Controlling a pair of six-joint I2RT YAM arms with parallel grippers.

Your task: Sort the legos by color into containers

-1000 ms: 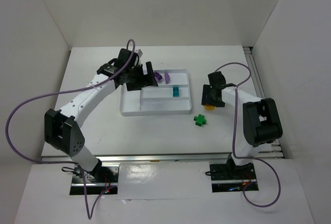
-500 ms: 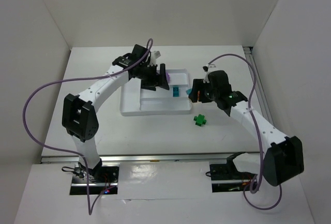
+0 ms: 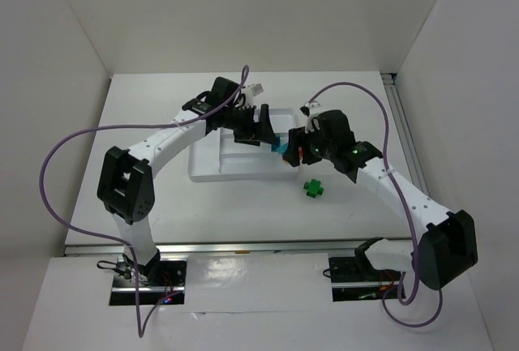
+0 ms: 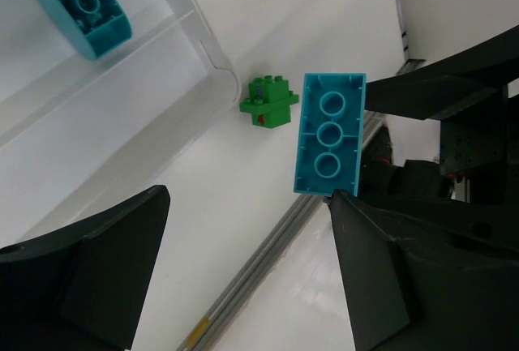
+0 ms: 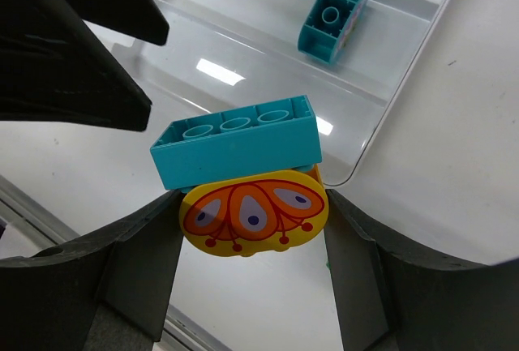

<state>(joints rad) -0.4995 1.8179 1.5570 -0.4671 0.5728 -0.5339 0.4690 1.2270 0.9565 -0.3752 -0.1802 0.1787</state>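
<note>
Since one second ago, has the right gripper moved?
Yes. The right gripper, holding the yellow lego, went left: from clear of the tray to over its right edge.

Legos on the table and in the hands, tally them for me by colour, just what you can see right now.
Cyan legos: 2 (brick, rounded piece)
Green lego: 1
Yellow-and-red lego: 1
Total: 4 in view

Smooth glossy plastic legos (image 4: 328, 136), glossy plastic tray (image 3: 204, 166).
</note>
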